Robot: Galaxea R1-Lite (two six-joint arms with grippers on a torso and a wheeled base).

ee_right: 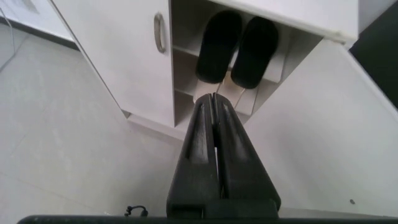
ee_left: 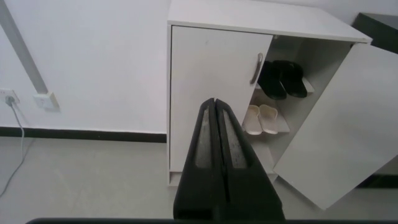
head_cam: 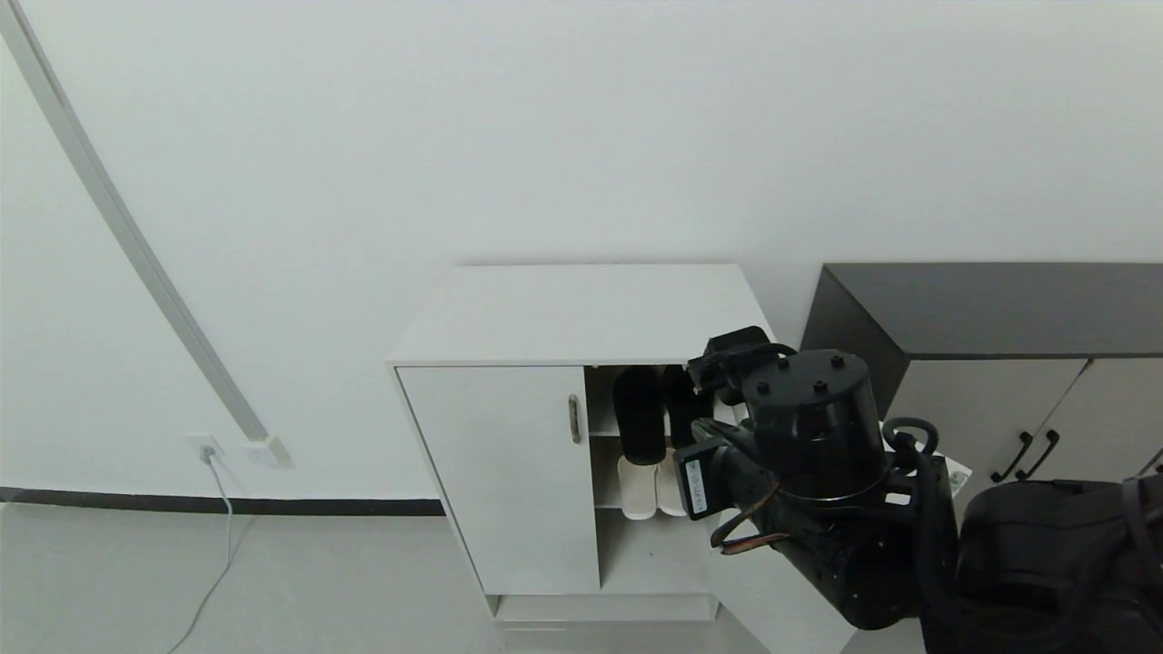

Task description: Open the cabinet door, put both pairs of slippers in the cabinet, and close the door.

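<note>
In the head view, a white cabinet [head_cam: 581, 313] was seen against the wall, its left door [head_cam: 500, 472] shut, with a handle [head_cam: 573, 419] at its inner edge. The right door [head_cam: 781, 590] was swung open toward the camera. A pair of black slippers [head_cam: 641, 413] was lodged toe-up on the upper shelf, and a pair of pale slippers [head_cam: 647, 486] on the shelf just below. A dark cabinet [head_cam: 990, 309] stood just beside it on the right, and a wall socket [head_cam: 207, 448] was set low on the wall, well apart to the left.

In the left wrist view, the left end effector [ee_left: 215, 101] was held with its fingers pressed together, nothing between them, well apart from the cabinet [ee_left: 211, 74]. Both pairs, black slippers [ee_left: 283, 78] and pale slippers [ee_left: 261, 118], were visible inside.

In the right wrist view, the right end effector [ee_right: 214, 97] was likewise pressed together and empty, near the black slippers [ee_right: 236, 46], with the pale slippers [ee_right: 235, 93] partly hidden behind its tips.
</note>
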